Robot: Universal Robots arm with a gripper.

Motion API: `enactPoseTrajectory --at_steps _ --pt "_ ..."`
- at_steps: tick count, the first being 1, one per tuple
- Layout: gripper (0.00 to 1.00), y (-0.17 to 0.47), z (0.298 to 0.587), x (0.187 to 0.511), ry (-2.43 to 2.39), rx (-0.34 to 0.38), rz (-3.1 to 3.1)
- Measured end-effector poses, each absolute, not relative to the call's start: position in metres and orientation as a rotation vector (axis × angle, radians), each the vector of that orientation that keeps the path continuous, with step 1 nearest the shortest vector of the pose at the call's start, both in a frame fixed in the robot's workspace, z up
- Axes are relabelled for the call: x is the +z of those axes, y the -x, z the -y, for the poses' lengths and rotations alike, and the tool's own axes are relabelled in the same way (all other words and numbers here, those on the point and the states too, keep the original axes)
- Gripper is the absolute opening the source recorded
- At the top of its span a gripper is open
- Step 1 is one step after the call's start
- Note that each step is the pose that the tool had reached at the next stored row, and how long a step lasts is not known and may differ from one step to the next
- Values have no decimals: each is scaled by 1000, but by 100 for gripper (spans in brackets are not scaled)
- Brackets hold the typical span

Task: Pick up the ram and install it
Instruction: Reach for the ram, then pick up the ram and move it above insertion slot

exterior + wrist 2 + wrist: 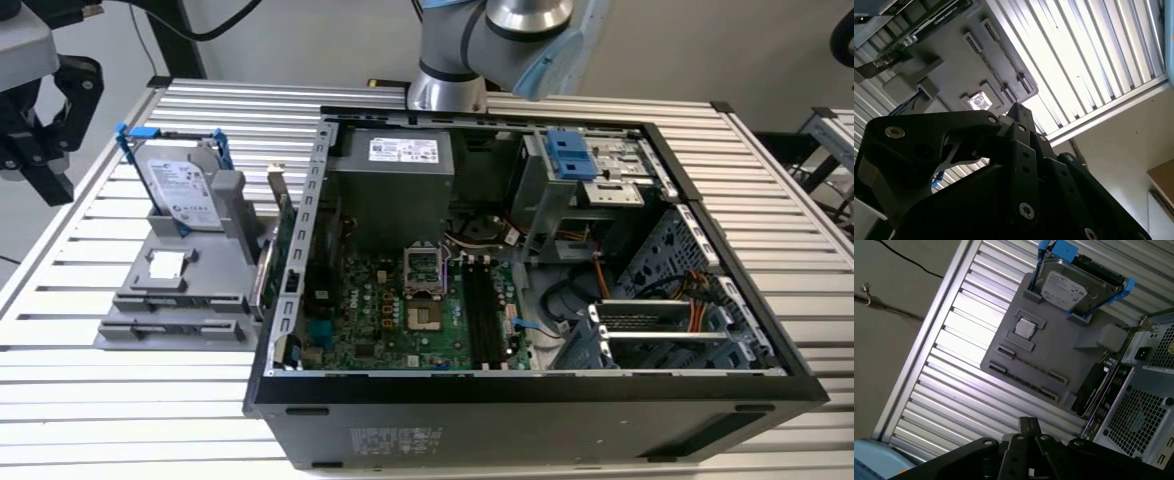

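The ram (1093, 390) is a dark, thin stick standing on edge in slotted supports at the front of a grey holder (1054, 350). In the exterior view the ram (264, 268) shows as a narrow strip across the front part of the holder (174, 300). The second wrist view catches the ram (919, 25) as a dark strip with chips. My gripper (1028, 427) hovers well above the slatted table, off to the side of the holder and apart from the ram. Its black linkage (1018, 112) holds nothing that I can see.
The open computer case (287, 395) lies on the slatted table (134, 400), with long black motherboard slots (481, 310) inside. A silver hard drive in a blue frame (180, 190) and a small square chip (167, 265) sit on the holder. My arm (461, 50) stands behind the case.
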State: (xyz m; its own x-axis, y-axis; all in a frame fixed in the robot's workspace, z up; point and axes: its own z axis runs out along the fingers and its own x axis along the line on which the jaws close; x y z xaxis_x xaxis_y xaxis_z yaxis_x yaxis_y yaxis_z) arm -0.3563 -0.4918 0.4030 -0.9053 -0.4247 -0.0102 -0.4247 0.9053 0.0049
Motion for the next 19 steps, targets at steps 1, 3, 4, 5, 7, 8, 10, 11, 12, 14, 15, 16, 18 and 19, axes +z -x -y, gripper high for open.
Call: enactPoseTrajectory --at_steps 1,3,4,5,7,8,10,11,12,14,15,16,18,19 --pt "0 356 492 403 682 11 -3058" --pt "0 356 492 403 682 11 -3058" --pt "0 356 492 403 682 11 -3057" --pt "0 356 492 403 684 11 -3057" --pt "0 356 492 403 691 11 -3055" --pt "0 356 492 403 697 11 -3054" --pt "0 356 492 404 713 11 -3051" --pt "0 356 492 404 722 11 -3049" --pt "0 356 492 404 732 11 -3046" --pt "0 356 492 405 754 9 -3041" --pt "0 356 492 405 764 9 -3039" --pt "0 356 492 405 775 8 -3036" --pt "0 356 492 405 797 6 -3031" --pt "0 356 492 406 808 5 -3028"
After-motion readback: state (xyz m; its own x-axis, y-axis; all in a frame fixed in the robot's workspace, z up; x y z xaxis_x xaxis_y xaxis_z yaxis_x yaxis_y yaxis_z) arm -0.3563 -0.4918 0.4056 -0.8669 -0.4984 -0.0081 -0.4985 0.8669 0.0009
